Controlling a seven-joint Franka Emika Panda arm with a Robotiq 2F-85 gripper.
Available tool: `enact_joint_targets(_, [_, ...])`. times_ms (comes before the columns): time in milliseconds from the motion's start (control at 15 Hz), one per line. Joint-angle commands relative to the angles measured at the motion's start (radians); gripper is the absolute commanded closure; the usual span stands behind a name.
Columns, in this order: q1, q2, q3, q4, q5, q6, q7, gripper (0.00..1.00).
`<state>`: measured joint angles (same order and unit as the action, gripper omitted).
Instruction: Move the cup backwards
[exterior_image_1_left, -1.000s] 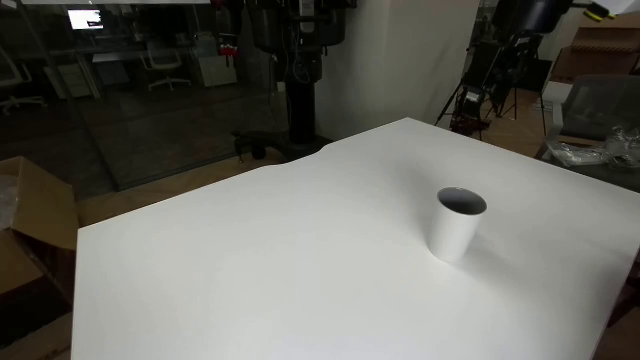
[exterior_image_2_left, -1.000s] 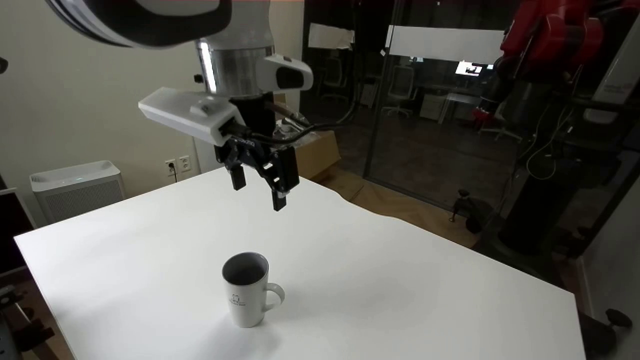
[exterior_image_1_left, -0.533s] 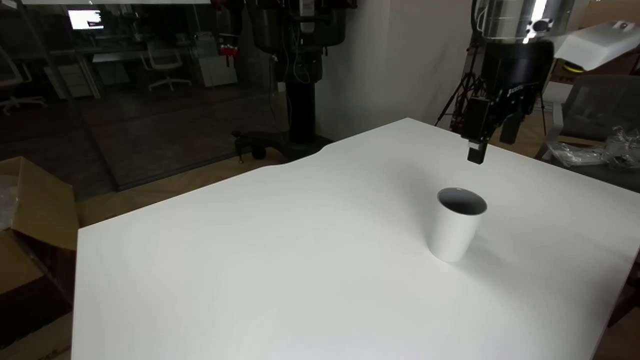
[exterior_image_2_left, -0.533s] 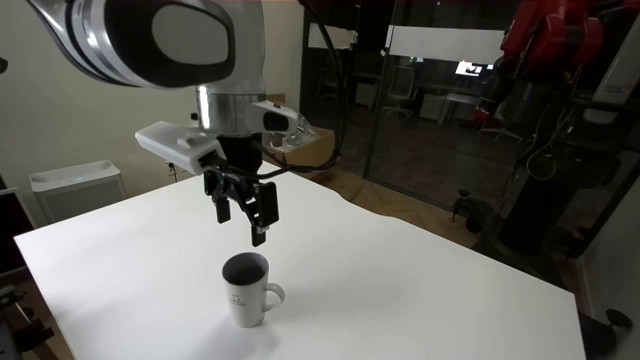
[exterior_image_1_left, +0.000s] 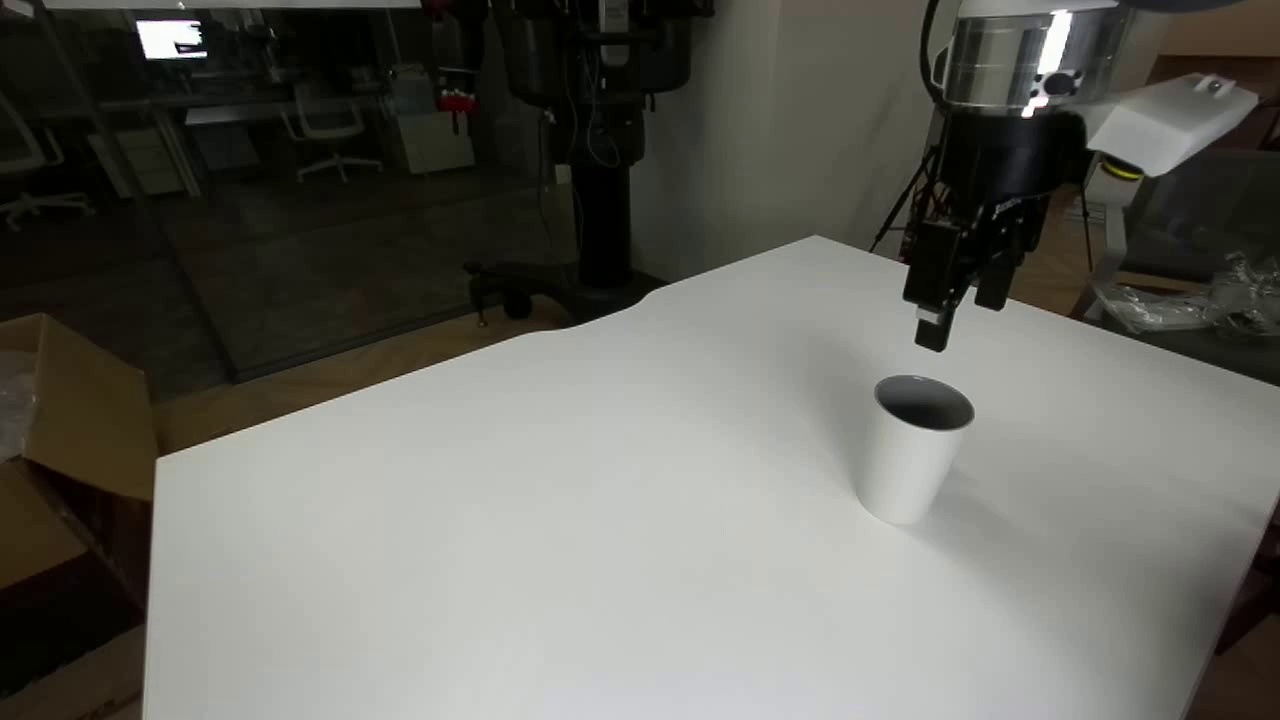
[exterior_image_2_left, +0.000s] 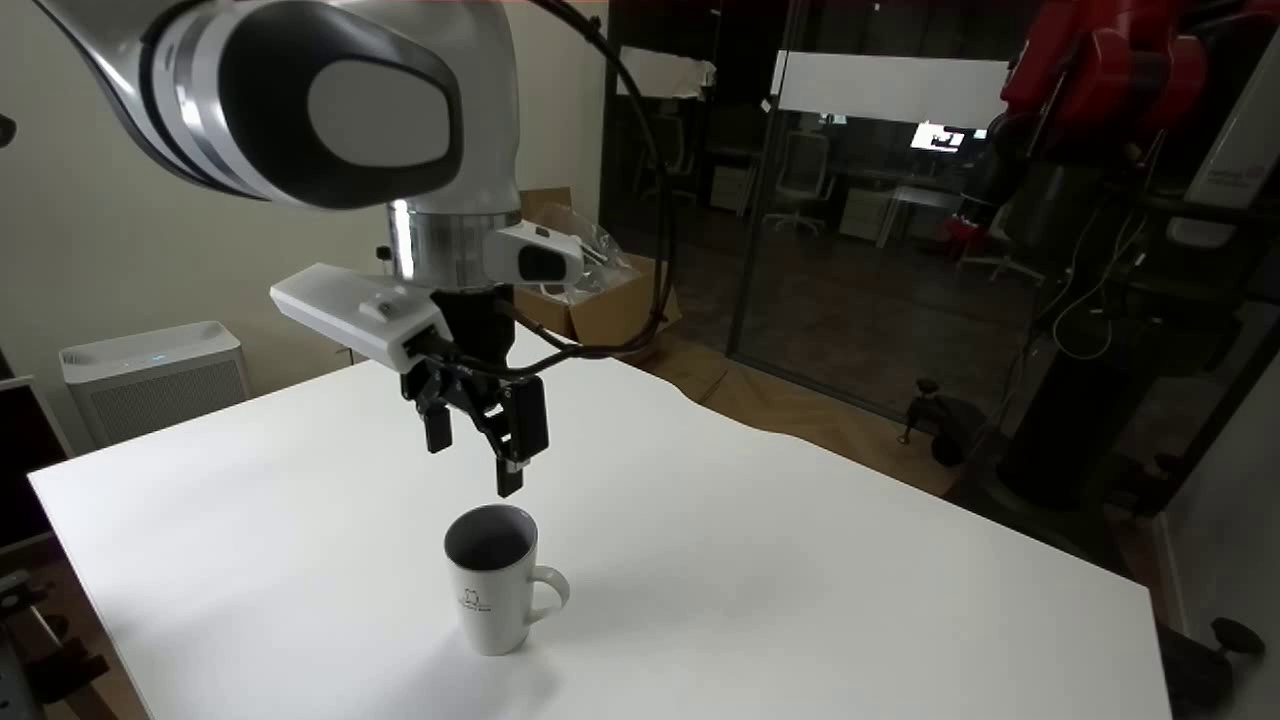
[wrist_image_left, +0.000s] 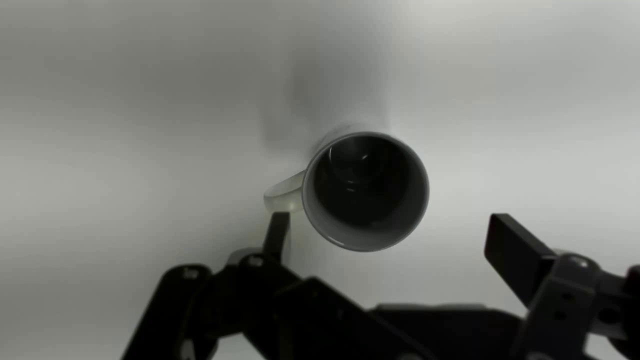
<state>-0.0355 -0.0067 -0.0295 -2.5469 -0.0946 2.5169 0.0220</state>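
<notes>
The white cup (exterior_image_1_left: 910, 470) stands upright on the white table, with a grey, dark interior. In an exterior view the cup (exterior_image_2_left: 490, 612) shows a small dark print and a handle. My gripper (exterior_image_1_left: 962, 316) hangs above the cup and a little behind it, apart from it; it also shows in an exterior view (exterior_image_2_left: 474, 460). In the wrist view the cup's opening (wrist_image_left: 365, 190) lies ahead of and between the wide-apart fingertips of the gripper (wrist_image_left: 390, 220). The handle points toward the left finger, whose tip overlaps it in that view. Nothing is between the fingers.
The white table (exterior_image_1_left: 500, 540) also shows in an exterior view (exterior_image_2_left: 800, 600). Beyond its edges are cardboard boxes (exterior_image_1_left: 90, 410), a chair (exterior_image_1_left: 1190, 215), a white air purifier (exterior_image_2_left: 155, 385) and a red robot (exterior_image_2_left: 1100, 90). A cable (exterior_image_2_left: 650, 320) loops beside my wrist.
My gripper has come down from higher up and moved closer to the cup, entering view above it. It has stayed open. The cup has not moved.
</notes>
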Motion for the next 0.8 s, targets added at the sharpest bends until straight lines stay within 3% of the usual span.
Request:
enact_joint_targets(0, [0.015,0.089,0.013,0.024,0.017,0.056,-0.026,0.0])
enact_joint_targets(333, [0.016,0.199,0.021,0.055,0.007,0.124,-0.094,0.0])
enact_joint_targets(733, [0.026,0.313,0.037,0.12,-0.021,0.128,-0.179,0.0])
